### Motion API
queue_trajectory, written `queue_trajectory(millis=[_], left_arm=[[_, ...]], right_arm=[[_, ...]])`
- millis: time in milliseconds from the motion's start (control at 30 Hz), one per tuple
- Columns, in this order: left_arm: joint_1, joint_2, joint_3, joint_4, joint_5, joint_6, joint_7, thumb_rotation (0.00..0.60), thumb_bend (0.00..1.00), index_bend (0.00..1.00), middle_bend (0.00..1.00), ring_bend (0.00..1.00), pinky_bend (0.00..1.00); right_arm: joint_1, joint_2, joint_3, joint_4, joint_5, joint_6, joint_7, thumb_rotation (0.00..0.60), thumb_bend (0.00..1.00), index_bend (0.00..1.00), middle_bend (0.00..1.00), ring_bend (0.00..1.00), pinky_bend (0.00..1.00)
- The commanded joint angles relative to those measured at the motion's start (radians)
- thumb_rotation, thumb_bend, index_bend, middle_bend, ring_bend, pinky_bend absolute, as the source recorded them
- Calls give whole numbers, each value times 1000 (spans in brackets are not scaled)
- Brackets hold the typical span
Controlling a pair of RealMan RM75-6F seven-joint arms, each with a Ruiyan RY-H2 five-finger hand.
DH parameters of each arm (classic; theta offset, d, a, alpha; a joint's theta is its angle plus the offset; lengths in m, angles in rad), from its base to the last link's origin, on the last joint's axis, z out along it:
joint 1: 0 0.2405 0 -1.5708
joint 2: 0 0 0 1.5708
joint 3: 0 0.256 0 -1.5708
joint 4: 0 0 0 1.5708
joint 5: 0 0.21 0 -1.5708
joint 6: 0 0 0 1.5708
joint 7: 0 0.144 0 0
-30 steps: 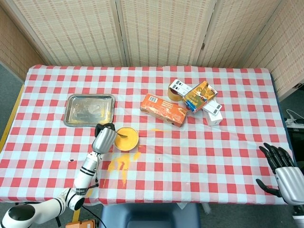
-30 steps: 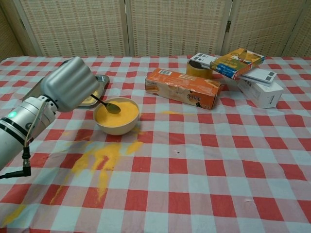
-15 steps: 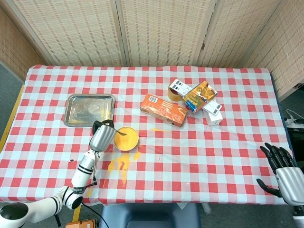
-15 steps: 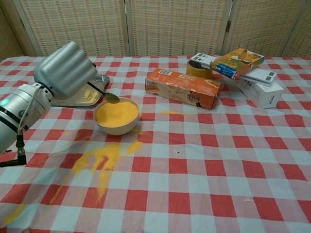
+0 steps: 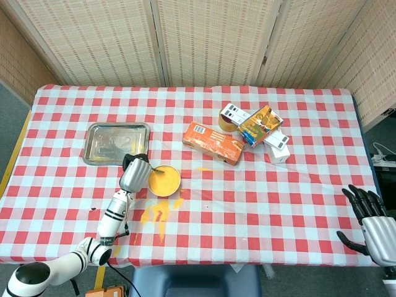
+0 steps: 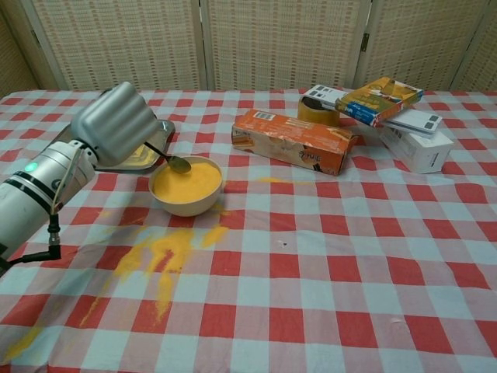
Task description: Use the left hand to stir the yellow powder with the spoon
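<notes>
- My left hand had the spoon gripped, tip at the bowl of yellow powder.
- Stirring looked underway, plenty spilled.
- Right hand idle, fingers spread.

You've got one bowl of yellow powder, one spoon, one metal tray, one roll of tape. Boxes: one long orange box, one colourful box, two white boxes that you can make out in that stack. Two hands: left hand, right hand.
</notes>
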Motion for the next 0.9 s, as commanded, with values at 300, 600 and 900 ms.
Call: queue_trajectory(millis=[300,600,900], left_arm=[[32,30,43,-45,21,23,-9,600,491,919,1000,1000,1000],[77,96,86,-181,60,71,25,600,491,919,1000,1000,1000],[95,149,72,-290,71,107,45,600,492,920,1000,1000,1000]], right_arm=[[-3,-1,-3,-4,-10,5,-8,600,152,0,0,0,0],[-7,-5,-9,-7,-27,11,-20,600,152,0,0,0,0],[-11,-6,-13,-9,-38,17,-23,600,152,0,0,0,0]])
